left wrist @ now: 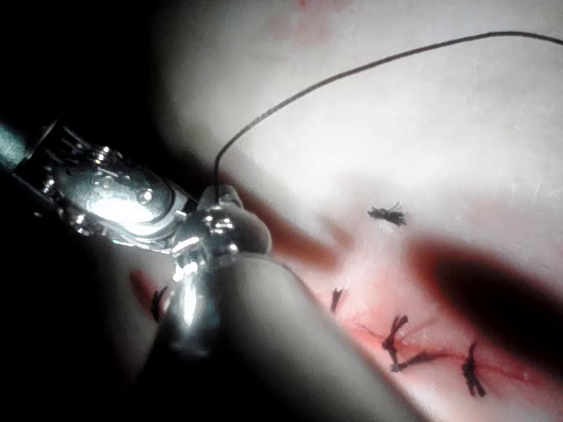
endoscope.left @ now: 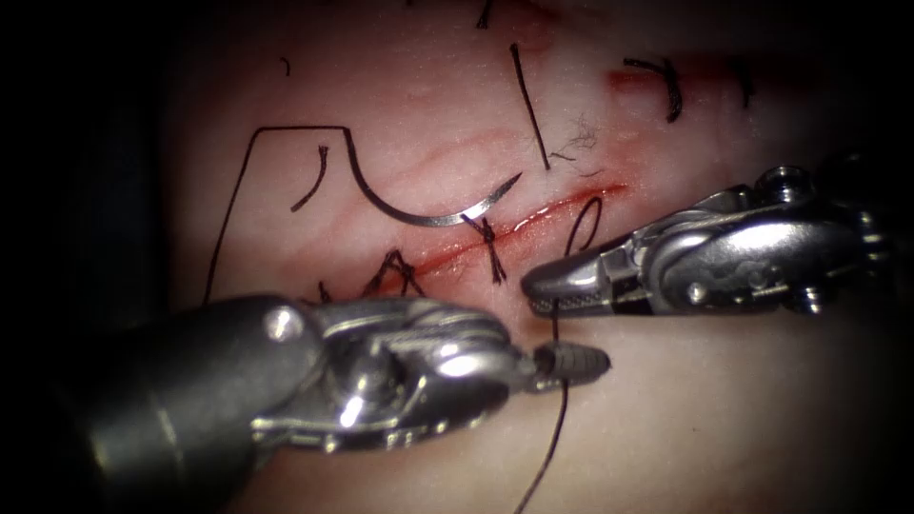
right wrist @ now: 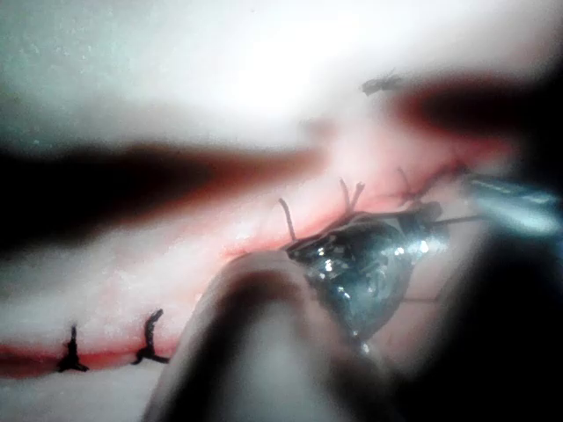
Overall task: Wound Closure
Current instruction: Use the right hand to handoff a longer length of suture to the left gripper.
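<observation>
1. The left tool (endoscope.left: 571,363) comes in from the lower left of the endoscope view; its short dark jaws are clenched on the thread (endoscope.left: 555,419), which runs down from them toward the bottom edge.
2. The right tool (endoscope.left: 562,286) enters from the right; its jaws lie closed together, and the same thread meets their tip just above the left tool. They actually pinch it.
3. The curved needle (endoscope.left: 438,217) lies free on the tissue (endoscope.left: 428,114), on the upper left side of the cut (endoscope.left: 533,221), held by neither tool. Its point is up near the cut and its swaged end trails thread away to the left.
4. Knotted stitches (endoscope.left: 487,243) cross the cut, with red fluid (endoscope.left: 447,255) along it.
5. Cut ends of thread (endoscope.left: 529,105) lie scattered on the tissue above the cut.
6. In the left wrist view, thread (left wrist: 352,75) arcs away from the left tool (left wrist: 220,207).
</observation>
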